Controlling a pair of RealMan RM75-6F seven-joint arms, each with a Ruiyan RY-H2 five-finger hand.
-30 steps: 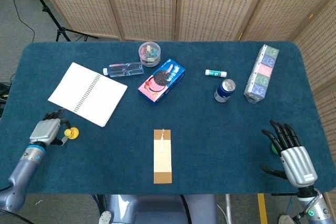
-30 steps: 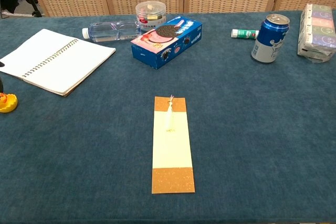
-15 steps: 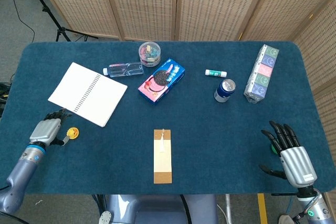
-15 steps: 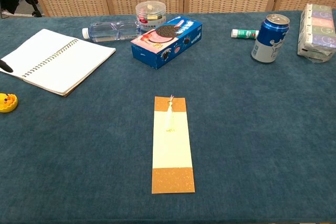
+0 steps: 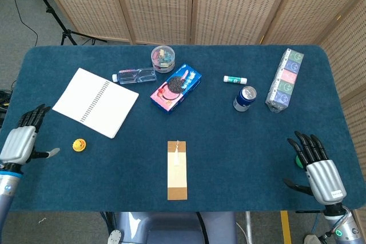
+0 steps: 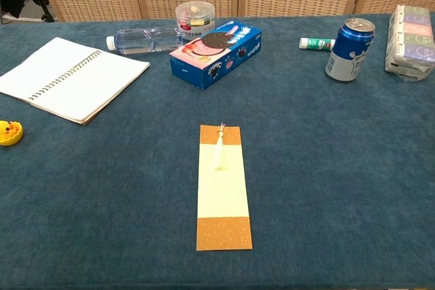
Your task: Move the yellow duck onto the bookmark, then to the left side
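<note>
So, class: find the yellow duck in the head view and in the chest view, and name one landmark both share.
Head view: yellow duck on the cloth at lower left, just below the open notebook.
Chest view: yellow duck at the far left edge, below the notebook.
Shared landmark: the notebook.

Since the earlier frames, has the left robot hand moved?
Yes. The left robot hand has risen, away from the yellow duck and the notebook, and is now apart from the duck, fingers spread.
</note>
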